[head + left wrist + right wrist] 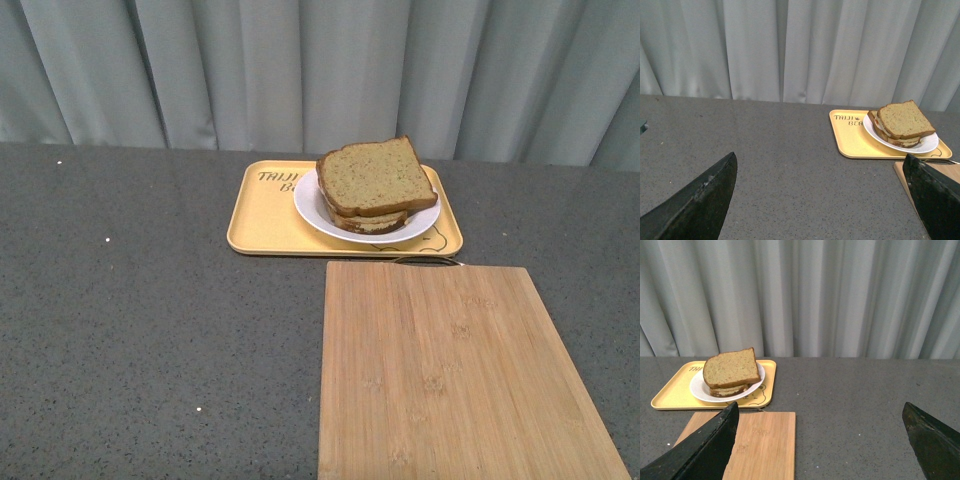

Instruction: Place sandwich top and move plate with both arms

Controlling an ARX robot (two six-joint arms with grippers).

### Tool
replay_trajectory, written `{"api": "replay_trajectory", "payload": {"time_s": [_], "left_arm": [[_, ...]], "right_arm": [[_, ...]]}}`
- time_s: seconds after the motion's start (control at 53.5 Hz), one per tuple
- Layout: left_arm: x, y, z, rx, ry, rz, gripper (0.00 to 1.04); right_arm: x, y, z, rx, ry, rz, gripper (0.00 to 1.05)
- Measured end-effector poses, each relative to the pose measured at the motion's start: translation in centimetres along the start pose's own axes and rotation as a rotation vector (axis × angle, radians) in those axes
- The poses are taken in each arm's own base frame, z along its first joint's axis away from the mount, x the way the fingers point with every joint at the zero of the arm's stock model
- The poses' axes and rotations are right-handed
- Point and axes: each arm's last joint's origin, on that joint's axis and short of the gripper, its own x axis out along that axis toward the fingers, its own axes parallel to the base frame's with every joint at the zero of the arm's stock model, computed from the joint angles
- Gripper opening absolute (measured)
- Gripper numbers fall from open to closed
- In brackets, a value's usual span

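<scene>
The sandwich top (371,176), a tan-brown slice with a darker crust, lies on the stacked sandwich on the white plate (312,213). The plate stands on the yellow tray (262,222). It shows the same way in the left wrist view, sandwich top (904,120) on plate (928,145), and in the right wrist view, sandwich top (731,369) on plate (699,391). Neither arm shows in the front view. My left gripper (820,192) is open and empty over bare table, well short of the tray. My right gripper (820,432) is open and empty, away from the plate.
A wooden board (450,375) lies in front of the tray, its far edge almost touching it; it also shows in the right wrist view (756,444). The dark grey speckled table (130,320) stretches to the left. A grey curtain (300,70) hangs behind.
</scene>
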Motion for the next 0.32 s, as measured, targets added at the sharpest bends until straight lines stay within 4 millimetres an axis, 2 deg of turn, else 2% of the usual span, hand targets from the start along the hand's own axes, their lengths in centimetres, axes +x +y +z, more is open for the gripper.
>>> {"api": "replay_trajectory", "payload": {"time_s": [0.318], "left_arm": [[0.00, 0.00, 0.00, 0.000, 0.000, 0.000, 0.98]], "right_arm": [[0.00, 0.00, 0.00, 0.000, 0.000, 0.000, 0.95]]}}
